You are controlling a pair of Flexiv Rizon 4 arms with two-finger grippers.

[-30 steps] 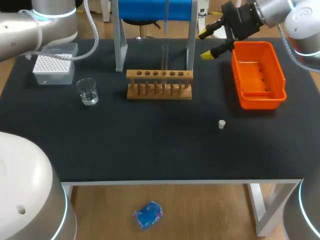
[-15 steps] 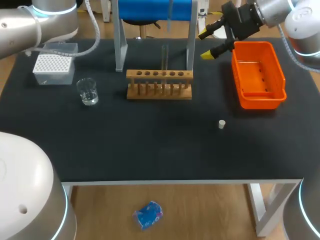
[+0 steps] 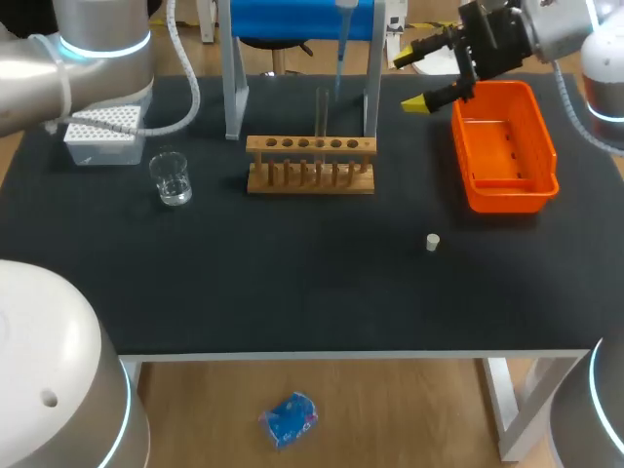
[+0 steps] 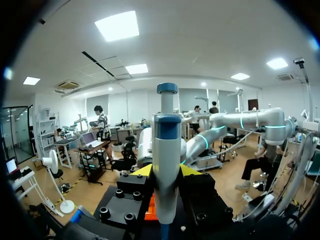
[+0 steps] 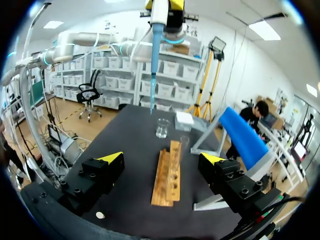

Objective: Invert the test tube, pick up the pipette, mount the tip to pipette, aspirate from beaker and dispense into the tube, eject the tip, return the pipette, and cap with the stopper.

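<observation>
The left gripper (image 4: 166,171) is pinching the pipette (image 4: 166,145), one yellow-tipped finger on each side of its body, plunger end up. It hangs high over the far middle of the table, blue shaft pointing down just in front of the blue stand (image 3: 302,19). A tip is on the end. By the look of it this is the dispensing step, pipette in hand and clear of the stand.

The next move looks like a carry to the test tube in the rack. The tip would have to come down square over the tube and go straight in. A slanted entry could catch the tip on the rim.

The right gripper (image 3: 408,83) waits far right with its fingers spread wide and nothing between them, beside the far left corner of the orange bin (image 3: 507,190).

The count now. There is one test tube (image 3: 322,109), upright in the wooden rack (image 3: 310,166) at mid-table. One beaker (image 3: 172,178) stands left of the rack and nearer than the tip box. One stopper (image 3: 432,242) lies alone on the mat, to the near right and well apart from the rack. That makes one pipette, one tip box, one rack, one bin and two grippers.
</observation>
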